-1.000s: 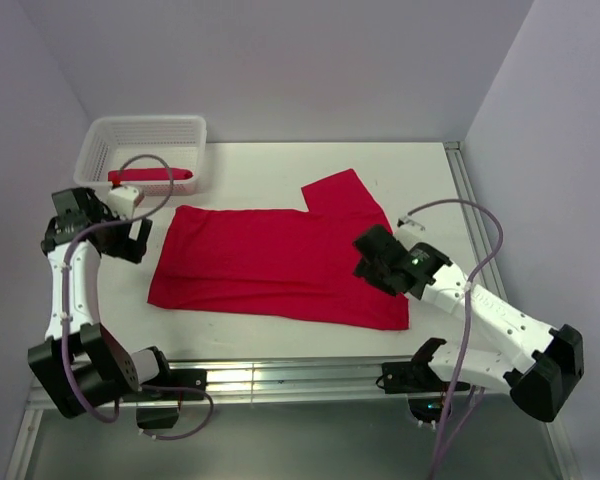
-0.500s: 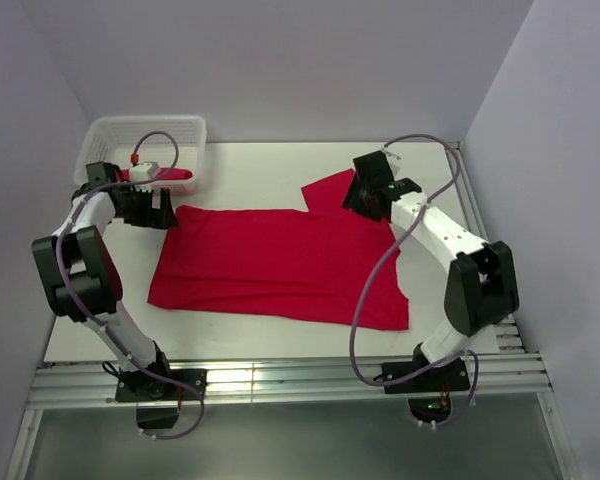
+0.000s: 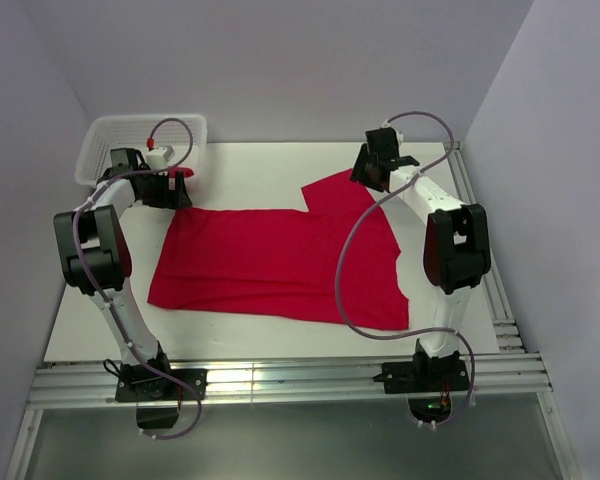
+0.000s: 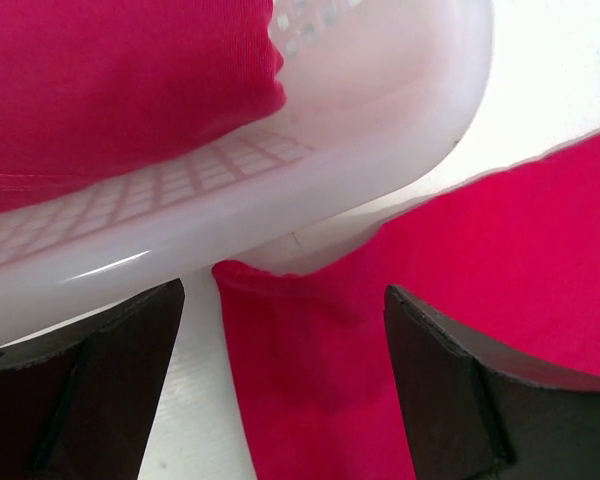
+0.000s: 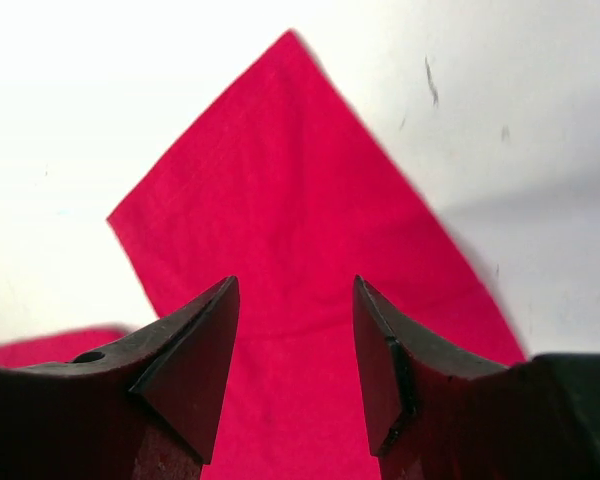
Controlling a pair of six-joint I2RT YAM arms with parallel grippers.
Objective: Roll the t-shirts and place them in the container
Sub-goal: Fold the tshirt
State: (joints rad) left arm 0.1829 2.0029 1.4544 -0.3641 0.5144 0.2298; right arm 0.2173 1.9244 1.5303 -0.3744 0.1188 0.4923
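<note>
Top external: left claw (image 3: pixel 175 188), open, has moved up to basket (image 3: pixel 110 135) corner, rolled shirt (image 4: pixel 100 90) inside; right claw (image 3: pixel 365 175), open, has moved up over sleeve (image 3: pixel 340 195) of flat shirt (image 3: pixel 270 265) on counter (image 3: pixel 250 165).

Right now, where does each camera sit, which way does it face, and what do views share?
Top external: above and behind the bases, looking down on the table; both arms show.
Left wrist: on the left arm, facing the basket corner and flat t-shirt; left gripper shows.
Right wrist: on the right arm, facing the t-shirt's sleeve; right gripper shows.
Shared: all three see the flat t-shirt; top and left wrist see the basket.
</note>
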